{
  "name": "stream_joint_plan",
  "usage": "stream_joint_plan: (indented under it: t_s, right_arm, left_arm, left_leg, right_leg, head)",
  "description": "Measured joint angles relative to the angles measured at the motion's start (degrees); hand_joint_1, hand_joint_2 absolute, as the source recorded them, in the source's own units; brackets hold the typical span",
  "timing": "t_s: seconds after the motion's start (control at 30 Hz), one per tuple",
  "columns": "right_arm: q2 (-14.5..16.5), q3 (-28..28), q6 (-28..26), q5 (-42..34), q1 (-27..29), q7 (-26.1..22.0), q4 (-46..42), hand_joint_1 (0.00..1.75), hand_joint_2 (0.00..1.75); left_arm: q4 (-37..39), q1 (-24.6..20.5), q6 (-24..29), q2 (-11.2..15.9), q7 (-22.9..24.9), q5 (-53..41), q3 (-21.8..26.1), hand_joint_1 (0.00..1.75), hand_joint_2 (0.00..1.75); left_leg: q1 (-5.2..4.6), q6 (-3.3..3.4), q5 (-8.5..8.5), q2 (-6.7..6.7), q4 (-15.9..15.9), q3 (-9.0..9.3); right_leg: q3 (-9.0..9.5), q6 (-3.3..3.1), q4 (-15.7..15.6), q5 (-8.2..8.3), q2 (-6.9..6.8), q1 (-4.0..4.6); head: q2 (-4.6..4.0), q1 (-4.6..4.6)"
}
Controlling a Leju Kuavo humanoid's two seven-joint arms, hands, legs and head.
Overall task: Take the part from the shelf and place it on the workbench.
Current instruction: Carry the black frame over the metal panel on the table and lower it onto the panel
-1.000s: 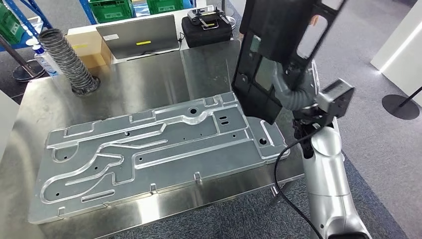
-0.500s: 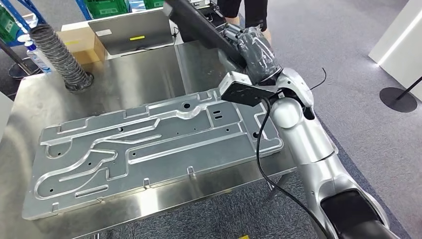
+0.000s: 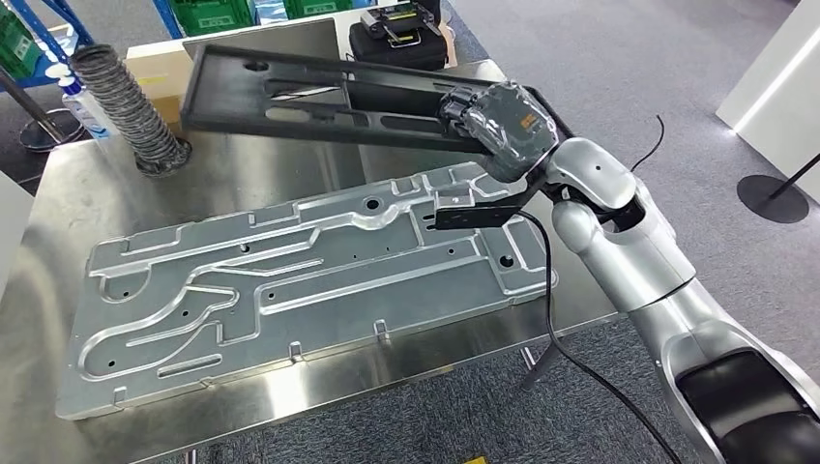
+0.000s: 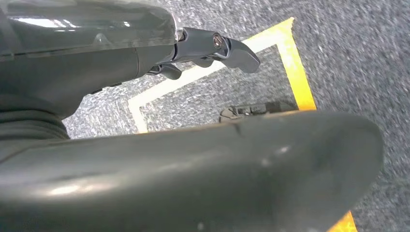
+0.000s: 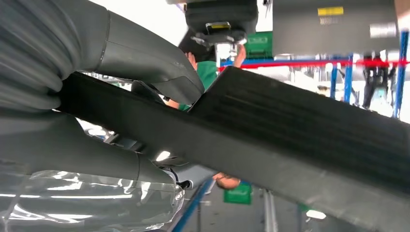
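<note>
The right hand (image 3: pixel 498 118) grips the black part (image 3: pixel 319 97) at its near-right end, fingers wrapped over the edge. From the hand the part stretches away to the left, roughly level, held in the air above the far half of the workbench (image 3: pixel 290 155); it touches neither the bench nor the plate (image 3: pixel 290 280) lying there. In the right wrist view the part (image 5: pixel 300 130) runs as a dark ribbed bar out from between the thumb and the fingers (image 5: pixel 145 63), which are clamped on it.

The plate is a large machined aluminium piece with grooves and holes, lying flat across the middle of the bench, below and nearer than the part. At the bench's far-left corner stands a ribbed grey hose (image 3: pixel 126 106). Behind the bench, partly hidden by the part, sit a laptop (image 3: pixel 261 43), a cardboard box (image 3: pixel 160 82) and a black case (image 3: pixel 396 34).

The left hand (image 4: pixel 212 46) hangs over grey carpet marked with yellow tape (image 4: pixel 290 63); its dark fingers are loosely curled, holding nothing, though how far apart they are I cannot tell.
</note>
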Motion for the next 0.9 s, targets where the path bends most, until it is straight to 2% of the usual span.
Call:
stream_joint_plan:
  t_s: [0.07, 0.13, 0.17, 0.2, 0.23, 0.27, 0.3, 0.33, 0.37, 0.4, 0.47, 0.53, 0.6, 0.67, 0.7, 0.73, 0.77, 0.83, 0.9]
  right_arm:
    - [-0.4, 0.7, -0.5, 0.4, 0.0, 0.1, 0.5, 1.75, 1.75]
    - [-0.2, 1.1, -1.4, 1.4, 0.2, 0.3, 0.8, 1.75, 1.75]
    - [-0.1, 1.3, -1.9, 2.0, 0.6, 0.4, 1.0, 1.75, 1.75]
    - [0.1, 1.6, -2.2, 2.5, 1.1, 0.5, 1.1, 1.75, 1.75]
    - [0.3, 1.8, -2.4, 2.9, 1.7, 0.6, 1.2, 1.75, 1.75]
    - [0.3, 2.0, -2.6, 3.0, 2.2, 0.6, 1.3, 1.75, 1.75]
    - [0.3, 2.1, -2.6, 3.1, 2.6, 0.7, 1.3, 1.75, 1.75]
    - [0.3, 2.1, -2.8, 3.1, 2.9, 0.7, 1.3, 1.75, 1.75]
    - [0.3, 2.1, -3.0, 3.1, 3.2, 0.8, 1.2, 1.75, 1.75]
    - [0.4, 2.1, -3.2, 3.1, 3.7, 0.8, 1.0, 1.75, 1.75]
    - [0.3, 2.1, -3.5, 3.2, 4.5, 0.9, 0.7, 1.75, 1.75]
    - [-0.2, 2.2, -3.5, 3.4, 5.0, 0.8, 0.6, 1.75, 1.75]
    - [-0.8, 2.4, -3.4, 3.9, 5.2, 0.8, 0.4, 1.75, 1.75]
    - [-1.2, 2.6, -3.1, 4.1, 5.3, 0.7, 0.3, 1.75, 1.75]
    - [-1.4, 2.7, -3.0, 4.1, 5.5, 0.6, 0.2, 1.75, 1.75]
    - [-1.5, 2.8, -2.8, 4.0, 5.6, 0.4, 0.2, 1.75, 1.75]
    - [-1.5, 2.9, -2.8, 3.7, 5.7, 0.2, 0.1, 1.75, 1.75]
    - [-1.5, 3.0, -2.8, 3.3, 5.8, -0.2, -0.2, 1.75, 1.75]
    - [-1.5, 3.1, -2.8, 3.0, 5.9, -0.4, -0.4, 0.87, 0.87]
  left_arm:
    - [0.0, 0.1, 0.0, 0.0, 0.0, 0.0, 0.0, 0.0, 0.0]
    - [0.0, 0.1, 0.0, 0.0, 0.0, -0.3, 0.0, 0.0, 0.0]
    - [0.0, 0.1, -0.1, 0.0, 0.0, -0.4, 0.0, 0.0, 0.0]
    - [0.0, 0.1, -0.1, 0.0, 0.0, -0.6, -0.1, 0.0, 0.0]
    - [0.0, 0.1, -0.2, 0.0, 0.0, -0.8, -0.1, 0.0, 0.0]
    - [0.0, 0.2, -0.2, 0.0, -0.1, -0.9, -0.1, 0.0, 0.0]
    - [0.0, 0.2, -0.2, 0.0, -0.1, -1.1, -0.1, 0.0, 0.0]
    - [0.0, 0.2, -0.3, 0.0, -0.1, -1.2, -0.1, 0.0, 0.0]
    - [0.0, 0.2, -0.3, 0.0, -0.1, -1.2, -0.2, 0.0, 0.0]
    - [0.0, 0.2, -0.3, 0.0, -0.1, -1.3, -0.3, 0.0, 0.0]
    - [0.0, 0.2, -0.3, 0.0, -0.1, -1.4, -0.4, 0.0, 0.0]
    - [0.0, 0.2, -0.3, 0.1, -0.1, -1.3, -0.4, 0.0, 0.0]
    - [0.0, 0.2, -0.3, 0.1, -0.2, -1.3, -0.4, 0.0, 0.0]
    - [0.0, 0.2, -0.4, 0.1, -0.4, -1.3, -0.4, 0.0, 0.0]
    - [0.0, 0.3, -0.4, 0.1, -0.5, -1.3, -0.4, 0.0, 0.0]
    - [0.0, 0.3, -0.4, 0.1, -0.6, -1.3, -0.4, 0.0, 0.0]
    - [0.0, 0.3, -0.4, 0.1, -0.8, -1.3, -0.4, 0.0, 0.0]
    - [0.0, 0.3, -0.4, 0.1, -1.0, -1.3, -0.4, 0.0, 0.0]
    - [0.0, 0.3, -0.4, 0.2, -1.1, -1.5, -0.4, 0.0, 0.87]
  left_leg:
    - [0.25, 0.34, 0.93, 0.26, -1.5, 0.49]
    - [0.24, 0.59, 1.2, 0.55, -1.8, 0.48]
    - [0.21, 0.62, 1.19, 0.65, -1.7, 0.4]
    - [0.21, 0.62, 1.14, 0.73, -1.5, 0.33]
    - [0.25, 0.58, 1.05, 0.77, -1.3, 0.26]
    - [0.3, 0.45, 0.9, 0.78, -1.0, 0.16]
    - [0.36, 0.24, 0.64, 0.77, -0.5, -0.01]
    - [0.3, -0.06, 0.32, 0.74, 0.1, -0.25]
    - [0.2, -0.34, -0.03, 0.69, 0.7, -0.47]
    - [0.11, -0.58, -0.32, 0.65, 1.1, -0.64]
    - [0.11, -0.98, -0.6, 0.62, 1.5, -0.71]
    - [0.36, -1.56, -1.53, 0.51, 2.6, -1.17]
    - [0.67, -2.15, -4.42, 0.23, 7.4, -3.18]
    - [0.95, -2.46, -7.7, 0.06, 14.9, -6.4]
    - [1.04, -2.46, -8.31, 0.02, 17.3, -7.53]
    - [1.08, -2.34, -7.9, -0.01, 17.9, -7.8]
    - [1.07, -2.1, -6.47, -0.03, 16.1, -7.04]
    - [0.86, -1.35, -2.58, 0.03, 8.3, -3.36]
    - [0.43, -0.82, -0.87, 0.2, 2.4, -0.56]
  right_leg:
    - [-1.08, 0.41, 2.3, -1.77, -0.05, 0.14]
    - [-4.1, 0.69, 8.8, -5.21, -0.11, 0.2]
    - [-5.59, 0.89, 11.9, -6.38, -0.12, 0.18]
    - [-6.41, 1.11, 13.7, -6.65, -0.14, 0.09]
    - [-6.25, 1.32, 13.3, -5.92, -0.18, -0.04]
    - [-5.05, 1.51, 11.0, -4.38, -0.21, -0.2]
    - [-3.21, 1.66, 7.2, -2.7, -0.23, -0.39]
    - [-1.62, 1.6, 4.0, -1.45, -0.12, -0.36]
    - [-0.53, 1.27, 1.8, -0.7, 0.06, -0.37]
    - [-0.09, 0.84, 0.7, -0.53, 0.24, -0.28]
    - [-0.22, -0.2, 0.8, -0.53, 0.48, -0.15]
    - [-0.21, -0.84, 0.7, -0.4, 0.5, -0.2]
    - [-0.18, -1.18, 0.6, -0.31, 0.49, -0.31]
    - [-0.19, -1.27, 0.7, -0.31, 0.49, -0.24]
    - [-0.18, -1.28, 0.7, -0.31, 0.49, -0.18]
    - [-0.15, -1.28, 0.7, -0.31, 0.52, -0.13]
    - [-0.11, -1.28, 0.7, -0.32, 0.56, -0.09]
    - [0.0, -1.24, 0.6, -0.31, 0.66, -0.03]
    - [-0.09, -0.86, 0.5, -0.13, 0.69, -0.01]
  head:
    - [0.0, 0.01]
    - [0.0, 0.01]
    - [0.0, 0.01]
    - [0.0, 0.01]
    - [0.0, 0.02]
    - [0.0, 0.02]
    - [0.0, 0.02]
    - [0.0, 0.02]
    - [0.0, 0.01]
    - [0.0, 0.0]
    - [0.0, -0.01]
    - [0.0, -0.01]
    - [0.0, -0.01]
    - [-0.01, -0.01]
    - [-0.01, -0.01]
    - [-0.01, -0.01]
    - [-0.01, -0.01]
    - [0.0, -0.01]
    - [0.0, -0.01]
